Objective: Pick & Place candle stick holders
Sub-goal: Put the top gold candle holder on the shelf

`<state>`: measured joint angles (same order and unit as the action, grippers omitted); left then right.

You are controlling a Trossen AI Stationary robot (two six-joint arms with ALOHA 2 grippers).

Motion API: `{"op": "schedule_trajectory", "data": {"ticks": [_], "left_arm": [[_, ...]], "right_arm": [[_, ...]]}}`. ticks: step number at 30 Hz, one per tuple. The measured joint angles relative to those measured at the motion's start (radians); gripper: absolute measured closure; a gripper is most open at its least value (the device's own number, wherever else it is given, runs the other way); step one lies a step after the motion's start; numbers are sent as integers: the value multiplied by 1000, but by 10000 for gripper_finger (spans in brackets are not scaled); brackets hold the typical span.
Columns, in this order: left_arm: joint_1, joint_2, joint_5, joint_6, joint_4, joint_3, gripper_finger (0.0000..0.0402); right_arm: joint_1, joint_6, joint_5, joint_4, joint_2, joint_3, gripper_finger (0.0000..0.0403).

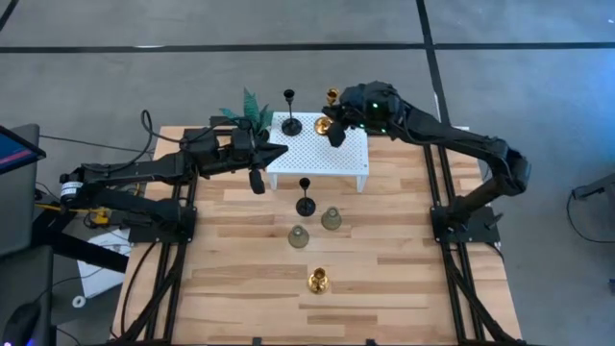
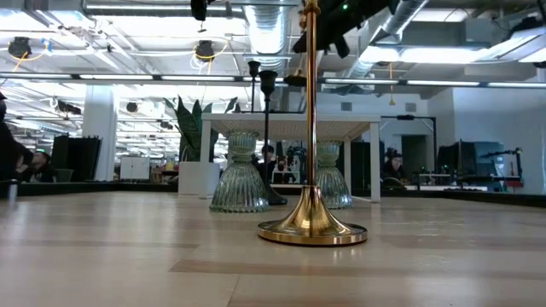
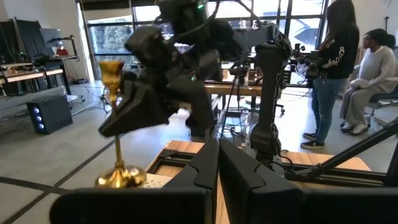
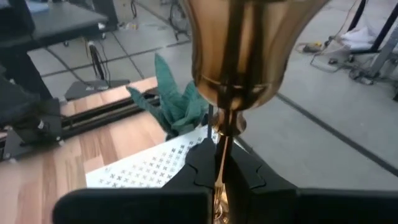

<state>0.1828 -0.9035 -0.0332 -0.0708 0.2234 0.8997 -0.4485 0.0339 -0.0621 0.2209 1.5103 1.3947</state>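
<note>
A shiny gold candle stick holder (image 1: 328,113) stands upright over the far right part of the white perforated platform (image 1: 338,159), with my right gripper (image 1: 333,130) shut on it. A slim black holder (image 1: 290,120) stands by its round base on the platform beside it. On the wooden table in front of the platform stand a second black holder (image 1: 306,200), two squat grey-green glassy holders (image 1: 331,219) (image 1: 299,235) and a second gold one (image 1: 318,281). My left gripper (image 1: 279,152) hovers shut and empty at the platform's left edge. My right gripper pinches the gold holder's thin stem (image 4: 221,146) between its two fingers, just below the cup. The fingers (image 3: 127,118) come from the table's right, slanting slightly down, across the stem. The holder is upright; I cannot tell whether its base (image 3: 118,177) touches the platform.
A small green potted plant (image 1: 252,108) stands at the platform's far left corner, close to my left gripper. The near half of the table around the front gold holder (image 2: 311,223) is bare wood. People sit and stand in the room beyond the table (image 3: 339,68).
</note>
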Motion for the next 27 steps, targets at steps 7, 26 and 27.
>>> {"op": "schedule_trajectory", "data": {"ticks": [7,26,27], "left_arm": [[0,0,0,0,0,0,389],[0,0,0,0,0,0,389],[0,0,0,0,0,0,389]], "right_arm": [[-39,0,85,-62,77,9,401],[-131,20,132,-109,202,9,401],[-134,19,131,-100,203,8,401]]}}
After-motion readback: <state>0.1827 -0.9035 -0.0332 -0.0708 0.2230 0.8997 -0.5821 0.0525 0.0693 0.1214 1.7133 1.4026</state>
